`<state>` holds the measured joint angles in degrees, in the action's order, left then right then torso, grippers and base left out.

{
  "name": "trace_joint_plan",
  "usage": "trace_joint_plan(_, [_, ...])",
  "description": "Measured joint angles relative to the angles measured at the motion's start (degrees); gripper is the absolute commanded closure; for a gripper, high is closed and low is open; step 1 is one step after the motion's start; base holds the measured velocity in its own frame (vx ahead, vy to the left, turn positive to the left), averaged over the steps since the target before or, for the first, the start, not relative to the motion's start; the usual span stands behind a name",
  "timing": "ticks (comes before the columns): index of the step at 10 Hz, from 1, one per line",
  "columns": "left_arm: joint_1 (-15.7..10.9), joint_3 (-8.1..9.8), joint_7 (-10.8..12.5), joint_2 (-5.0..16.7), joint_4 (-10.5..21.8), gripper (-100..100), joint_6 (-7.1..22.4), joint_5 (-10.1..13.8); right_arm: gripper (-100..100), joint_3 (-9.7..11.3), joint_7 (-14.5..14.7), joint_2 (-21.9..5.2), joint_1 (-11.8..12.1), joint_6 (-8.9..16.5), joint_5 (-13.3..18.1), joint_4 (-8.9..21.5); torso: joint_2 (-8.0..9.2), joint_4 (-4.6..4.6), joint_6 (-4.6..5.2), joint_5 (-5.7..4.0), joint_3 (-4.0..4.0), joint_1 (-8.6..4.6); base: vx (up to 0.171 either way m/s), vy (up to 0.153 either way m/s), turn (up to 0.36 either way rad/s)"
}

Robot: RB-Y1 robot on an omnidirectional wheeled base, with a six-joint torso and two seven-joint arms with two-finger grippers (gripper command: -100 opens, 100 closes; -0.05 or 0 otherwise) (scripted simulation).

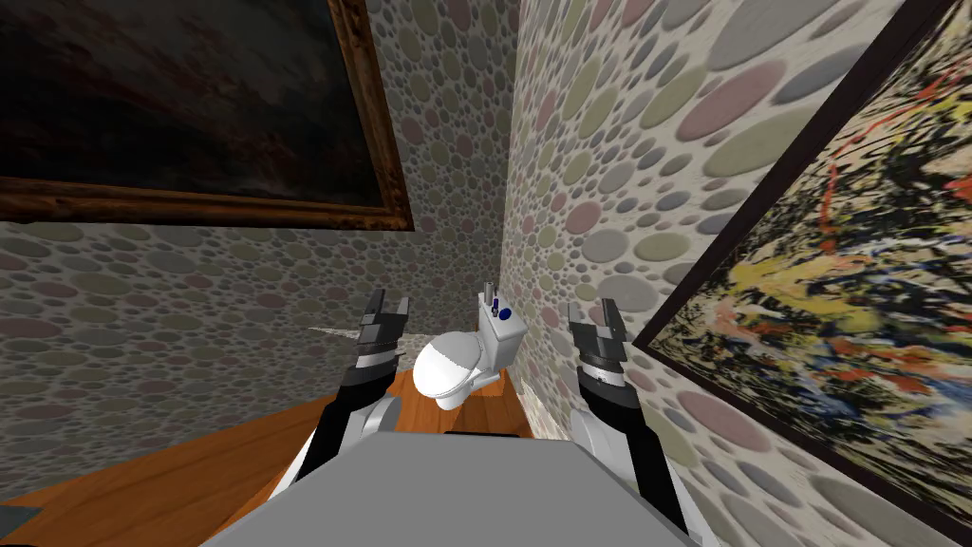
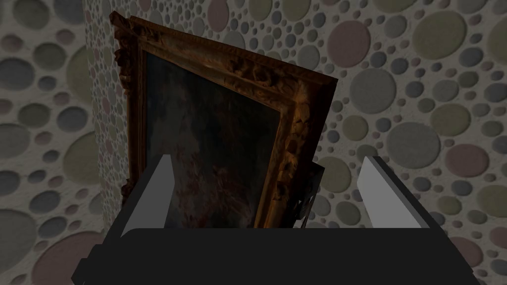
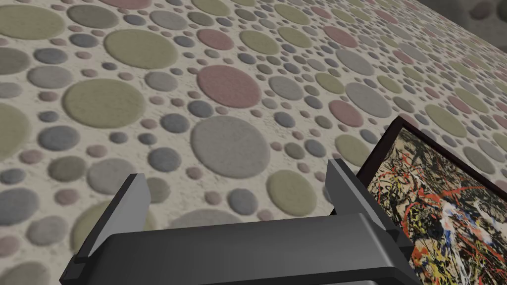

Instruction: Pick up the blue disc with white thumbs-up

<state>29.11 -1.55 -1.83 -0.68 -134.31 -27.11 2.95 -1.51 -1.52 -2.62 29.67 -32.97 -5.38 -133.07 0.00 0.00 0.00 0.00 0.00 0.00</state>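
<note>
The blue disc point(image 1: 506, 311) lies on the flat top of the white toilet tank point(image 1: 503, 340), at the far end of a narrow nook, close to the spotted wall on my right. It looks like a small dark blue spot; its white mark is too small to make out. Just beside it on the tank stands a thin grey upright thing point(image 1: 488, 289), perhaps a tube or bottle. The toilet point(image 1: 444, 370) has its lid down and stands on a wooden floor point(image 1: 190, 480). The left gripper point(image 1: 388, 305) is raised to the left of the bowl, its fingers spread apart and holding nothing. The right gripper point(image 1: 590, 313) is raised on the other side, near the wall, fingers likewise apart and empty. The disc sits between the two grippers and farther ahead, apart from both, somewhat nearer the right one.
</note>
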Motion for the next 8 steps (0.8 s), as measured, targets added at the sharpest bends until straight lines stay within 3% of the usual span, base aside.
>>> trace_joint_plan(8, [0.0, 0.00, 0.0, 0.0, 0.0, 0, 0.0, 0.0, -100, 1.0, 2.0, -12.6, 1.0, -1.7, -0.2, 3.8, -0.15, -0.04, -0.01, 0.01, -0.09, 0.03, 0.037, 0.013, 0.131])
